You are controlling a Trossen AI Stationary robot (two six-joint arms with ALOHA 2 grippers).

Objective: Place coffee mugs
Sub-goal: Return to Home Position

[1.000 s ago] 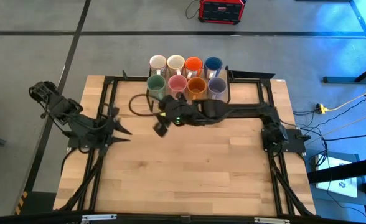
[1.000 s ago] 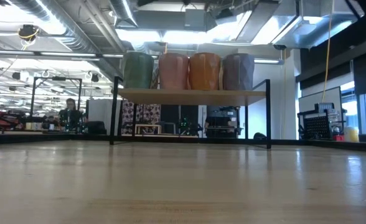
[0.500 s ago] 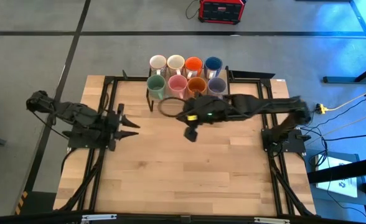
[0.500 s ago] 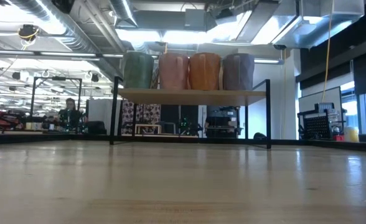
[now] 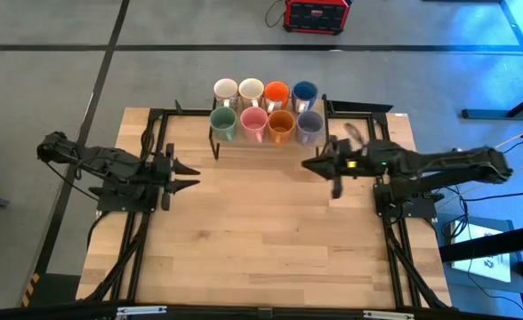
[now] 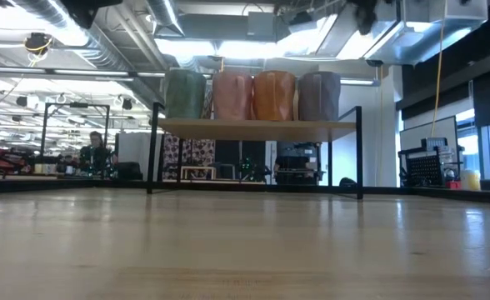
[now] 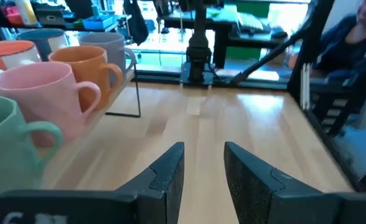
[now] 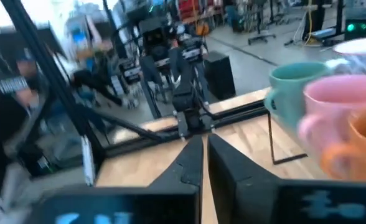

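The left fingers (image 7: 167, 175) stand partly open with a clear gap of bare wood between them, and they hold nothing. They point toward 3 o'clock, high over the desk (image 5: 261, 249) near its 9 o'clock edge, and the left arm (image 5: 101, 167) stretches back from them past that edge.

The right fingers (image 8: 189, 163) are drawn almost together, with only a thin slit between them, and they too are empty. They point toward 9 o'clock and hang above the desk at about 2 o'clock, just in front of the shelf's right end. The right arm (image 5: 430, 164) runs out behind them beyond the 3 o'clock edge.

All eight mugs stand upright on the black-framed shelf (image 6: 257, 127) at the desk's 12 o'clock edge, in two rows of four. In the front row, from 9 toward 3 o'clock, are the green mug (image 5: 223, 122), the pink mug (image 5: 253, 123), the amber mug (image 5: 282, 124) and the grey mug (image 5: 309, 124), each close beside the next. Behind them, in the same order, are a white mug (image 5: 225, 90), a second white mug (image 5: 251, 90), the orange mug (image 5: 277, 92) and the blue mug (image 5: 305, 91). Neither pair of fingers touches a mug.
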